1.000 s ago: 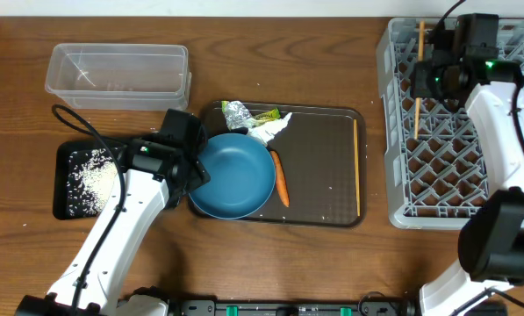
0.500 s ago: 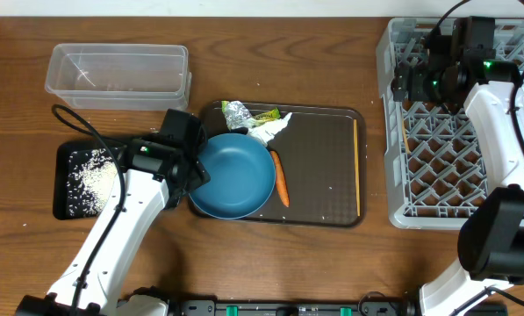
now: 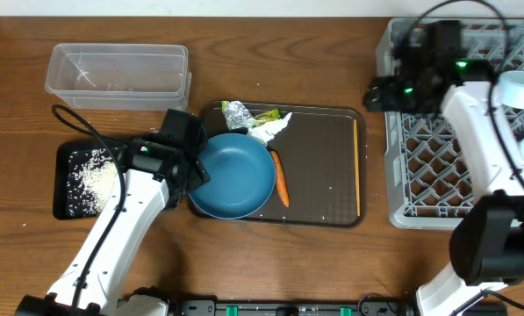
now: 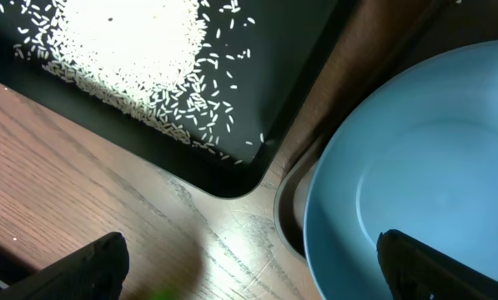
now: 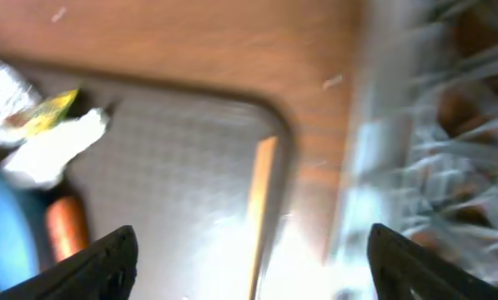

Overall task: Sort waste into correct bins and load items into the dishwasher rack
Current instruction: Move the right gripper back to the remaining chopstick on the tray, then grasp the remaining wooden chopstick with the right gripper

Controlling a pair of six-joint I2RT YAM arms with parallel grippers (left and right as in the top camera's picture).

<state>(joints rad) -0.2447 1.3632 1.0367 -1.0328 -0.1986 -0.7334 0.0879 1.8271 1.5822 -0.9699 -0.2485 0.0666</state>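
Right claw (image 3: pixel 377 93) has swung from the rack (image 3: pixel 393 175) toward the tray (image 3: pixel 323 167), wide open, empty.
Left claw (image 4: pixel 261 262), wide open, empty, hovers at 9 o'clock of the bowl (image 3: pixel 235 175).

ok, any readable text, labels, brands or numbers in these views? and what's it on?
No text can be read in any view.
Wrapper on the brown tray: it has green-yellow print, but it is too small to read from overhead and blurred in the right wrist view.
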